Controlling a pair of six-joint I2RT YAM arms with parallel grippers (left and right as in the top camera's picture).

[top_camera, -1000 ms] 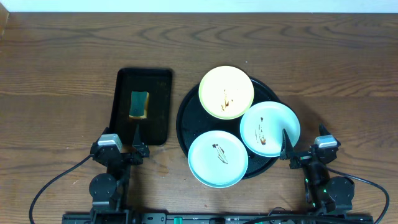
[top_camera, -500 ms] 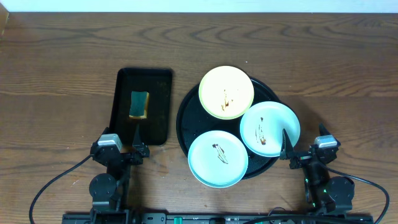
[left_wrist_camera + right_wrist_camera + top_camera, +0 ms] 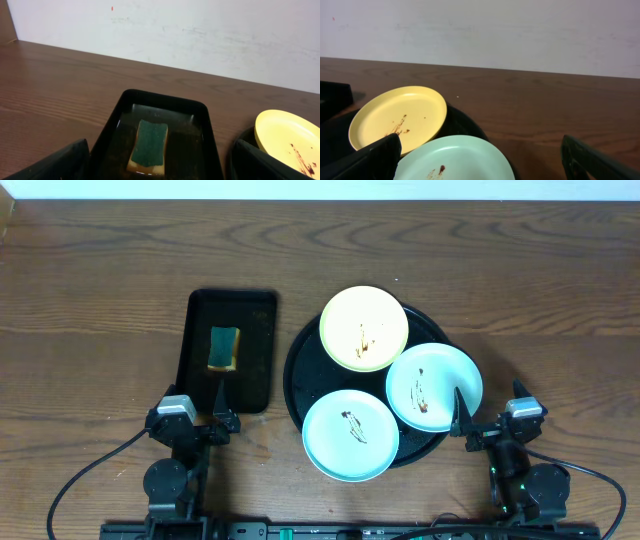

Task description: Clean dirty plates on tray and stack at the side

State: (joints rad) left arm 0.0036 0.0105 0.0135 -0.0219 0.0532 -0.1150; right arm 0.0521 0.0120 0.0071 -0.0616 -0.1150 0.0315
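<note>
The round black tray (image 3: 300, 375) holds three plates with brown smears: a pale yellow plate (image 3: 364, 328) at the back, a mint plate (image 3: 433, 387) at the right and a mint plate (image 3: 350, 435) at the front. My left gripper (image 3: 195, 415) is open and empty near the table's front, just in front of the rectangular tray. My right gripper (image 3: 490, 420) is open and empty at the round tray's front right. The right wrist view shows the yellow plate (image 3: 400, 117), a mint plate (image 3: 455, 160) and the tray rim (image 3: 465, 125) ahead of the open fingers (image 3: 480, 167).
A smaller rectangular black tray (image 3: 255, 350) left of the round tray holds a green-and-yellow sponge (image 3: 223, 348). The left wrist view shows that tray (image 3: 195, 130), the sponge (image 3: 149, 145) and the yellow plate (image 3: 290, 140) ahead of the open fingers (image 3: 160, 170). A white wall bounds the table's far edge.
</note>
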